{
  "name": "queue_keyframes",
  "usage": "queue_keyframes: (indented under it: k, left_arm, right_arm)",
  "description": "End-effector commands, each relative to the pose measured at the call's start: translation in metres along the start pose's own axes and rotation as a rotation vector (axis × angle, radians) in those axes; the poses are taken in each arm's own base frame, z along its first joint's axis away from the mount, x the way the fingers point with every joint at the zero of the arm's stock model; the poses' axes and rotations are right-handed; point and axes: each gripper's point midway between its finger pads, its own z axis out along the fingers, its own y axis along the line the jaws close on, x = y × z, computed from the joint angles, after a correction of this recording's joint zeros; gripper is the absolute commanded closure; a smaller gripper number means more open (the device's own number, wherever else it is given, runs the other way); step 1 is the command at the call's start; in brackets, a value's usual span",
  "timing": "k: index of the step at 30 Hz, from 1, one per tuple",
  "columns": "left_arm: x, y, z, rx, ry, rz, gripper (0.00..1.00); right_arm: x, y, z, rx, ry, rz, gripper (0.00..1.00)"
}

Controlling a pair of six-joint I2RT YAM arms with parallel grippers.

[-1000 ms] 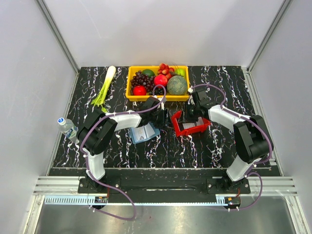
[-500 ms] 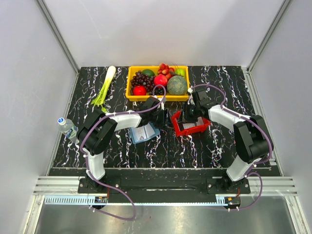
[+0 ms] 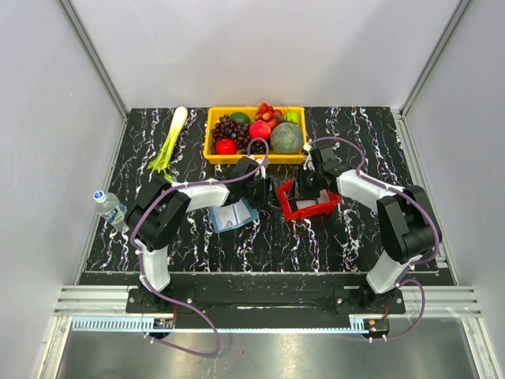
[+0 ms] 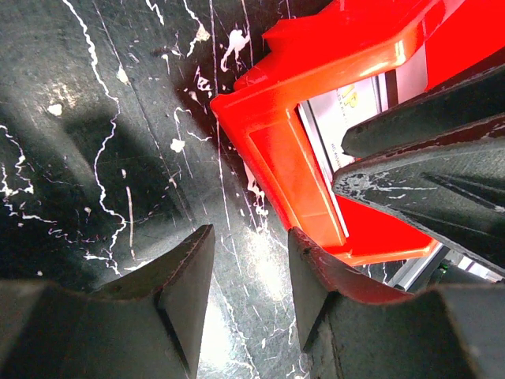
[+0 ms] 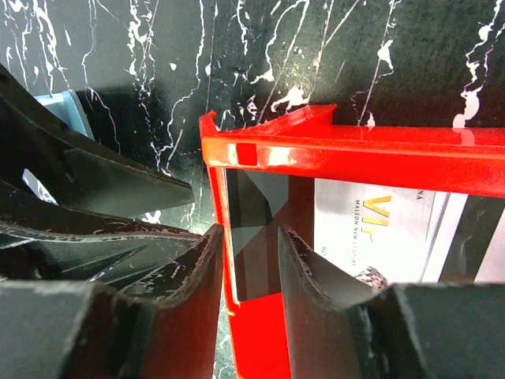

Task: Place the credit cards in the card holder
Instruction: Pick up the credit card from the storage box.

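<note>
The left tool hangs low over the table with its jaws spread. Only bare marbled surface shows between them, and they pinch nothing. Its right-hand finger sits just beside the outer wall of the red tray; whether it touches the wall cannot be told.

The right tool comes at the same corner of the tray from the other side. Its jaws are also apart and straddle the tray's side wall, one finger outside the wall and the other inside, above the tray floor. A strip of a dark card shows in the gap between them, and the jaws do not close on it. The two tools are near each other at this corner.

The credit cards lie inside the red tray. The dark card is against the wall by the right tool, and a white card with gold lettering lies next to it, farther in.

The card holder lies on the table to the left of the tray and apart from it, just beside the left arm's wrist. Nothing holds it.

At the far edge of the table stands a yellow basket of fruit. A leek lies to its left, and a water bottle lies near the table's left edge.
</note>
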Motion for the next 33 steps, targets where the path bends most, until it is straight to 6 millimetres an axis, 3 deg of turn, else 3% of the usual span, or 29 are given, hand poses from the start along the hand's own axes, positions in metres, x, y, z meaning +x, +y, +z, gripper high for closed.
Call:
queue_keyframes:
  k: [1, 33]
  left_arm:
    - [-0.013, -0.016, 0.002, 0.051, -0.033, 0.027, 0.54]
    - [-0.012, -0.017, 0.001, 0.058, -0.029, 0.026, 0.54]
  right_arm:
    - [-0.01, 0.002, 0.0, 0.01, -0.017, -0.029, 0.6]
    - [-0.017, -0.005, -0.011, 0.067, -0.062, -0.04, 0.62]
